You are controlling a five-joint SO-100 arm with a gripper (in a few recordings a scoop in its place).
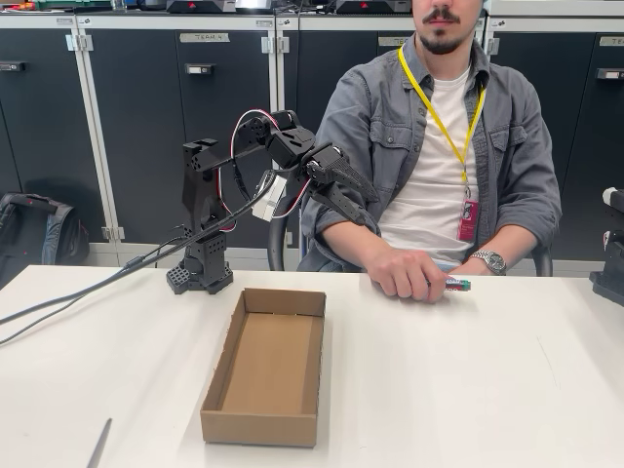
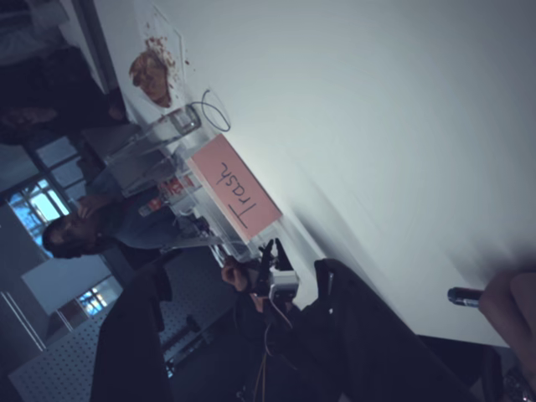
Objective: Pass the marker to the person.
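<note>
White worktop [image 1: 507, 390] carried a brown cardboard box [image 1: 265, 366], open at the top and lying lengthwise toward the camera in the fixed view. The black arm [image 1: 210, 219] stood on its base behind the box's far left corner, raised clear of the worktop and reaching to the right toward the person [image 1: 444, 146]. The fingers [image 1: 363, 210] hung in front of the person's forearm, above the worktop; they held nothing that could be seen, and how far apart they stood could not be told against the dark sleeve.

The person sat behind the worktop in a grey overshirt, with a yellow lanyard [image 1: 439, 112] and a wristwatch [image 1: 489, 261]. The marker [image 1: 456, 284] lay in the person's hand [image 1: 409, 273], which rested on the worktop at its far edge; a short green and pink end stuck out to the right of the hand. In the wrist view, which lay tilted, a dark end of the marker [image 2: 463, 296] showed beside the hand [image 2: 512, 306] at the lower right. A thin grey stick [image 1: 98, 444] lay at the near left edge of the worktop, well apart from the box.
</note>
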